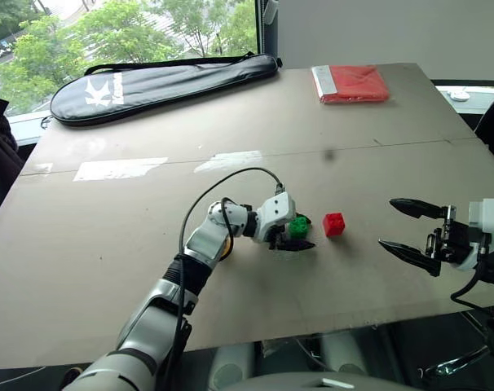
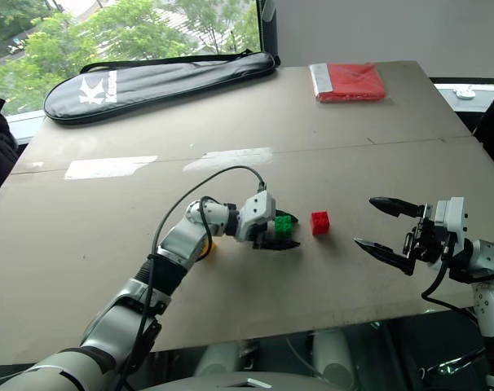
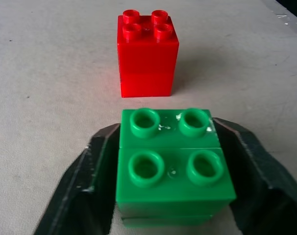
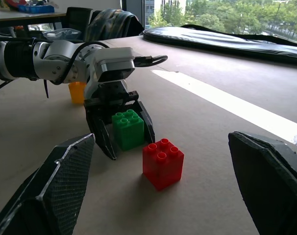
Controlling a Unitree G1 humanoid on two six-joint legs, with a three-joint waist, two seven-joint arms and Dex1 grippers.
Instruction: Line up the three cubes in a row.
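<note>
1. Green is what sits between my left jaws (image 1: 298,236): the green cube (image 1: 298,226), just below the centre of the left eye view, standing on the brown tabletop (image 1: 108,244).
2. My left jaws are parted around that cube, one black finger (image 3: 89,181) on each side of it. From the wrist view the fingers lie close along its flanks, and I cannot tell whether they touch it.
3. The red cube (image 1: 334,224) stands just to the right of the green one in the head views, near it but apart, studs up, beyond my left fingertips.
4. The yellow cube (image 4: 77,92) shows in the right wrist view at upper left, behind my left wrist, well apart from the other two.
5. My right jaws (image 1: 410,228) hang at the right edge of the frame, spread wide and holding nothing, pointing toward the red cube with a clear stretch of tabletop between.
6. Far off, a black racket bag (image 1: 161,81) lies at upper left, and a flat red packet (image 1: 350,83) at upper right.
</note>
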